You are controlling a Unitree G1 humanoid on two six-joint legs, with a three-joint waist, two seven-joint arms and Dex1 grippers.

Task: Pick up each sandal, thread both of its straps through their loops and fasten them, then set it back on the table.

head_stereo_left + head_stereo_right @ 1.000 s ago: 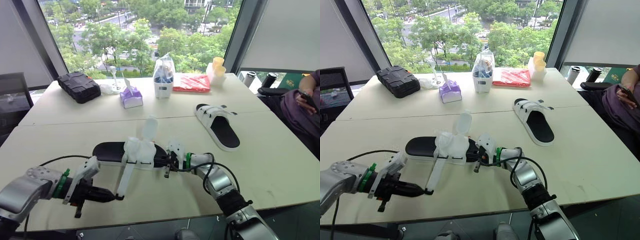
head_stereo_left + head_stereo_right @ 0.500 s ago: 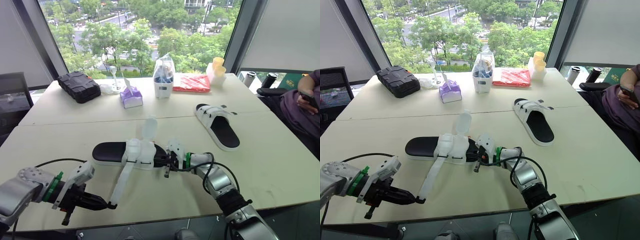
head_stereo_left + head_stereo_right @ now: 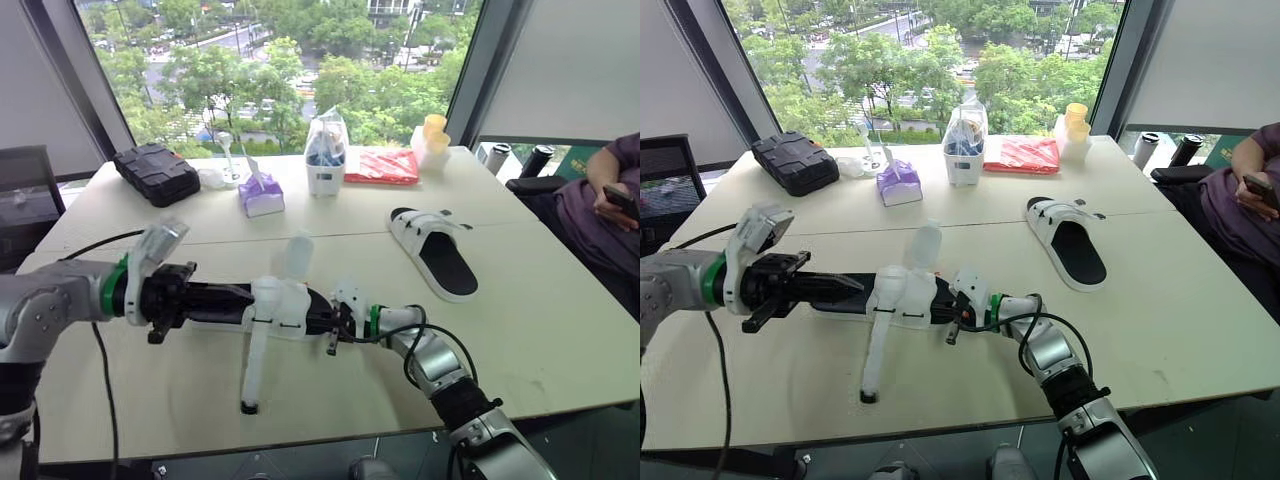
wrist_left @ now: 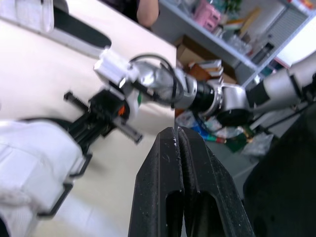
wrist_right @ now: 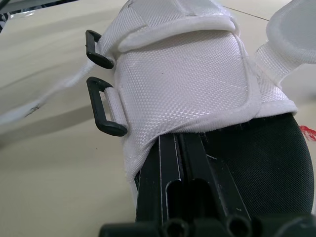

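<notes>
Frame centre: near sandal (image 3: 280,305), white upper in a fine woven texture, black footbed, black strap loops (image 5: 104,109). Right of centre: second sandal (image 3: 437,254), white upper, black footbed. Table (image 3: 560,320), plain cream. Across the upper part of the frame: ridged black case (image 3: 157,172), purple tissue pack (image 3: 262,196), red packet (image 3: 383,166), yellow cups (image 3: 433,134).

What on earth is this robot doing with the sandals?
The robot is working on the near sandal, which lies on the table. Its right gripper is shut on the sandal's toe end, while its left gripper, shut and holding nothing, points at the heel end. One white strap trails loose toward the table's near edge and another strap sticks up, so neither looks fastened. The second sandal lies apart, to the right.
</notes>
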